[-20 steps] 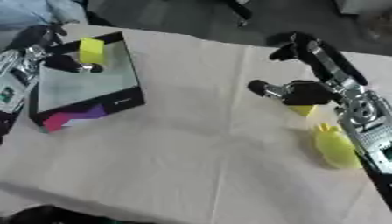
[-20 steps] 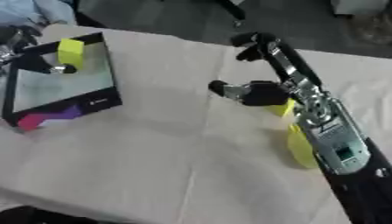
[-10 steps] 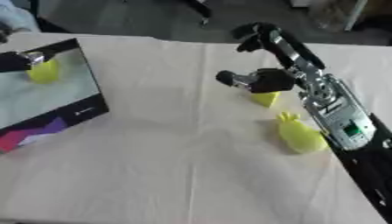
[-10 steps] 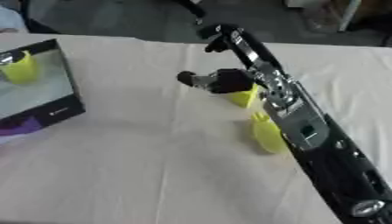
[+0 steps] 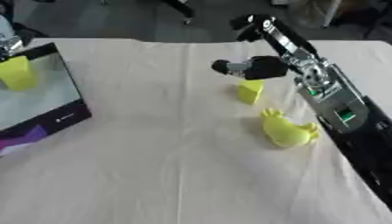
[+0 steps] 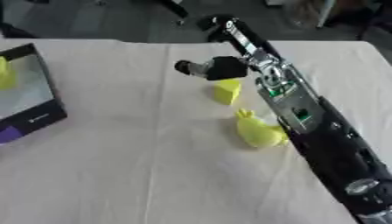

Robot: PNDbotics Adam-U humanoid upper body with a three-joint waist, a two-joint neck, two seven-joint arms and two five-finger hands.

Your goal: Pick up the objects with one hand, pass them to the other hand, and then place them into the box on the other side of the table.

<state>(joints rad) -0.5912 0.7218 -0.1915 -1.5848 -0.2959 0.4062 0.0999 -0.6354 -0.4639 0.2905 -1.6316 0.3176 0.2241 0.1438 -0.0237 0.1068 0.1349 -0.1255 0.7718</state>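
The right hand (image 5: pixel 257 68), fingers open and empty, is poised over a yellow block (image 5: pixel 250 91) on the desk (image 5: pixel 168 166); the nearby yellow duck-like toy (image 5: pixel 286 130) could be knocked aside by the forearm.

— Which colours are seen on the table?
— A cream cloth (image 5: pixel 153 131) is spread; a yellow block (image 5: pixel 250 91) and yellow toy (image 5: pixel 287 131) are noted.
— And the box (image 5: pixel 46 109)?
— Black walls with a purple-pink patch; a yellow piece (image 5: pixel 17 73) is shown inside.
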